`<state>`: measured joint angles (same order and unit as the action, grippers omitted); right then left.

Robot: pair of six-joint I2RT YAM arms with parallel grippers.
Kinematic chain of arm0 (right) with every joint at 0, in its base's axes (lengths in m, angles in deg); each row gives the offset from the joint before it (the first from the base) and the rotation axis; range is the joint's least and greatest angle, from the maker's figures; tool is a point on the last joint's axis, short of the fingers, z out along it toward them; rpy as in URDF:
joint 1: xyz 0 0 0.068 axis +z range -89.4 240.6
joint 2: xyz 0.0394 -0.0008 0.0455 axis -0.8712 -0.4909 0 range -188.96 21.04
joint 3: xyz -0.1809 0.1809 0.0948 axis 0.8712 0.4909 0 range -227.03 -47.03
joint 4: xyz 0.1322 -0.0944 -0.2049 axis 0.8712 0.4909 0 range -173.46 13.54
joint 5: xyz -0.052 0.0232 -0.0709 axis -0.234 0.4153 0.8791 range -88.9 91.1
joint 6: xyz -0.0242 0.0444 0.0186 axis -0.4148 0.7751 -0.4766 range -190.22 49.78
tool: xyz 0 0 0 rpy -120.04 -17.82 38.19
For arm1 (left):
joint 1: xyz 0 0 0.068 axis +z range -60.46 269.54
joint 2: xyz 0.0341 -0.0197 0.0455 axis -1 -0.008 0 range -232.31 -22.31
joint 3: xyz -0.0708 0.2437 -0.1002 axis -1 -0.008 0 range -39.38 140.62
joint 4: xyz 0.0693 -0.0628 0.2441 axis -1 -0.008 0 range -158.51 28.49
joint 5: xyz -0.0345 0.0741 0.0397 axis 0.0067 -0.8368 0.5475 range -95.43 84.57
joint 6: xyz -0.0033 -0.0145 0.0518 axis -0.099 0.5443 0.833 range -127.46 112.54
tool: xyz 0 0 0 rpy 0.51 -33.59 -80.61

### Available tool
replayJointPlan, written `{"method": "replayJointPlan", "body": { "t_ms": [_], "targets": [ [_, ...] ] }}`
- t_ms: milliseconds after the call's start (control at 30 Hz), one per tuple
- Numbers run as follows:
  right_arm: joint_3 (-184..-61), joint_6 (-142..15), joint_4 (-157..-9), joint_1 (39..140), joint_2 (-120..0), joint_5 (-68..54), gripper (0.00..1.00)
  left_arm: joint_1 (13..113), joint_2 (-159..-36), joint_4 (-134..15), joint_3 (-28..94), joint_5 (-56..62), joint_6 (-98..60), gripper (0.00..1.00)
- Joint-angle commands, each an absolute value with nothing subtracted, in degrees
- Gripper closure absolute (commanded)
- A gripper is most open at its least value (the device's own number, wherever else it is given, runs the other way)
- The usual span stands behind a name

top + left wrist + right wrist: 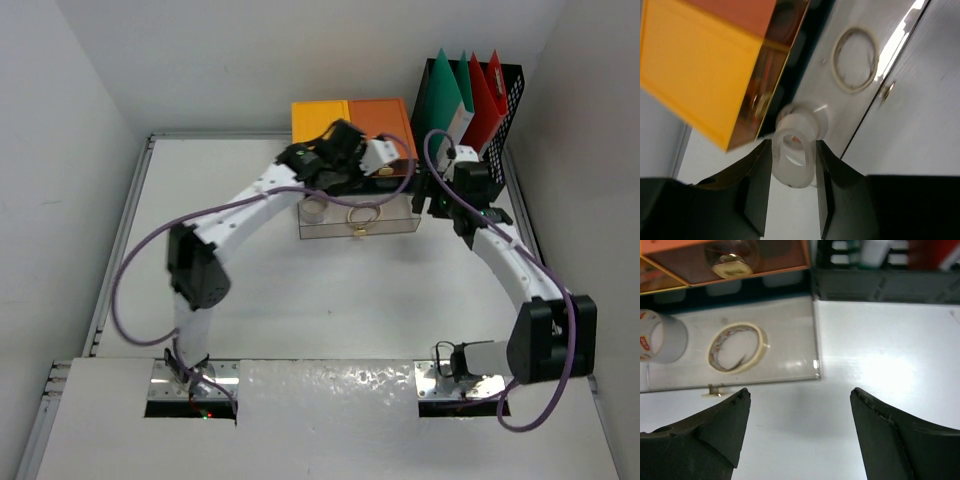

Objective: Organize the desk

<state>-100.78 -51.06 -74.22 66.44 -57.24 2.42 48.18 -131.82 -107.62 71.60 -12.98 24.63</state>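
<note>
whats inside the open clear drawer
A thin cream tape roll lies flat on the floor of the clear drawer. A wider translucent tape roll is to its left, resting free. The drawer's rear is hidden beneath the orange drawer unit.

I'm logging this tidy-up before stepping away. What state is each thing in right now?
Left gripper: shut on the clear tape roll.
Right gripper: open, empty.
Clear drawer: pulled open.
Masking tape ring: lying flat in the clear drawer.
Orange drawer: closed.
Folders: standing upright in the black rack.
</note>
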Motion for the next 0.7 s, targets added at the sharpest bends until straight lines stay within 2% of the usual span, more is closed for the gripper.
{"method": "replayJointPlan", "body": {
  "t_ms": [0,100,300,667],
  "targets": [
    [-96.8,-48.2,-75.8,62.0,-50.9,1.4,0.22,44.6,-145.6,-109.6,89.0,-17.0,22.5,1.0],
    [-92.0,-47.5,-75.6,56.5,-46.1,1.3,0.22,41.9,-153.5,-104.7,97.4,-16.4,22.7,1.0],
    [-88.0,-48.2,-75.6,53.1,-39.8,4.1,0.21,37.1,-154.0,-84.2,86.4,-18.0,23.8,1.0],
    [-86.0,-49.1,-75.5,53.0,-36.4,5.5,0.21,36.9,-164.5,-78.4,90.3,-14.0,18.9,1.0]
  ]
}}
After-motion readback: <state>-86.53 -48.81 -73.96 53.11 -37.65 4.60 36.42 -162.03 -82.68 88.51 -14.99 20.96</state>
